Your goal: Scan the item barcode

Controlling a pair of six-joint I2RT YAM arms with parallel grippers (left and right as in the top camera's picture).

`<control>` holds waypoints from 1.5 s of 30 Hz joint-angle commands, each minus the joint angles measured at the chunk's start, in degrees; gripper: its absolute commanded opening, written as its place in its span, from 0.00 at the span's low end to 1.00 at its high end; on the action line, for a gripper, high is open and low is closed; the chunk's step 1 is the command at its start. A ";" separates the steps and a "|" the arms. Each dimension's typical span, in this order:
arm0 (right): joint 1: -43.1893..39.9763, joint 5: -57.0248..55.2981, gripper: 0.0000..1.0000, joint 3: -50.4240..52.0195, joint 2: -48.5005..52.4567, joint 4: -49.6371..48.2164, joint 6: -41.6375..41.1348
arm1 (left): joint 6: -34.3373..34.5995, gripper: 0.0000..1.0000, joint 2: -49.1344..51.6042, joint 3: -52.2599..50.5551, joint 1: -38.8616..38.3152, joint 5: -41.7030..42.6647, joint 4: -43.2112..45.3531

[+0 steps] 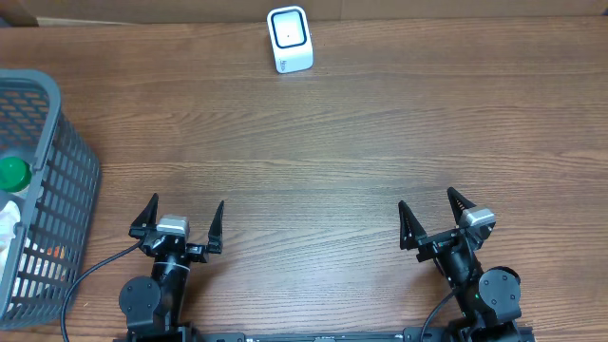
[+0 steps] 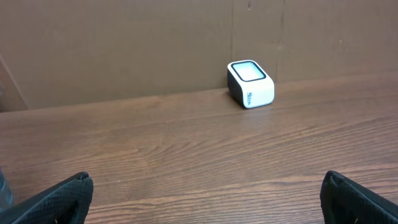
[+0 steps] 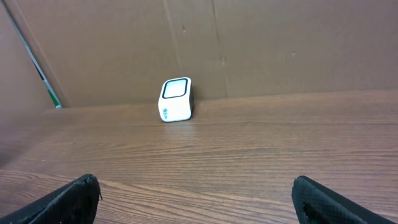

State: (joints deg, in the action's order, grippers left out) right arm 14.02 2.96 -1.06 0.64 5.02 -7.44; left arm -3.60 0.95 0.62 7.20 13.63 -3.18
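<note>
A white barcode scanner (image 1: 290, 39) with a dark-rimmed window stands at the table's far edge, against a brown cardboard wall; it also shows in the left wrist view as the scanner (image 2: 250, 83) and in the right wrist view as the scanner (image 3: 176, 99). A grey mesh basket (image 1: 66, 171) at the left holds items: a green-capped thing (image 1: 13, 173) and something white (image 1: 8, 224). No barcode shows. My left gripper (image 1: 180, 220) and right gripper (image 1: 428, 216) rest at the near edge, both open wide with nothing between their fingers, far from the scanner, the left one near the basket.
A brown wood-grain table (image 1: 313, 161) stretches between the grippers and the scanner. The cardboard wall (image 2: 124, 43) closes off the far side. A black cable (image 1: 85, 275) runs from the left arm's base beside the basket.
</note>
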 commanded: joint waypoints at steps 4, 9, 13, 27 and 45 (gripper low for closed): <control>0.44 -0.35 1.00 0.59 -0.48 -0.37 0.24 | -1.14 0.99 -0.63 -0.35 -0.11 -0.55 0.04; 0.44 -0.35 1.00 0.59 -0.48 -0.37 0.24 | -1.14 1.00 -0.63 -0.35 -0.11 -0.55 0.04; 0.44 -0.35 1.00 0.59 -0.48 -0.37 0.24 | -1.14 1.00 -0.63 -0.35 -0.11 -0.57 0.04; 0.44 -0.35 1.00 0.59 -0.48 -0.37 0.24 | -1.14 1.00 -0.63 -0.35 -0.11 -0.57 0.04; 0.44 -0.37 1.00 0.59 -0.48 -0.37 0.24 | -4.79 1.00 -0.63 -0.35 -0.09 -9.79 -0.26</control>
State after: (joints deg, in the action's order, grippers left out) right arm 14.02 2.94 -1.06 0.64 4.99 -7.42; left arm -6.48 0.95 0.62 7.20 7.18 -3.22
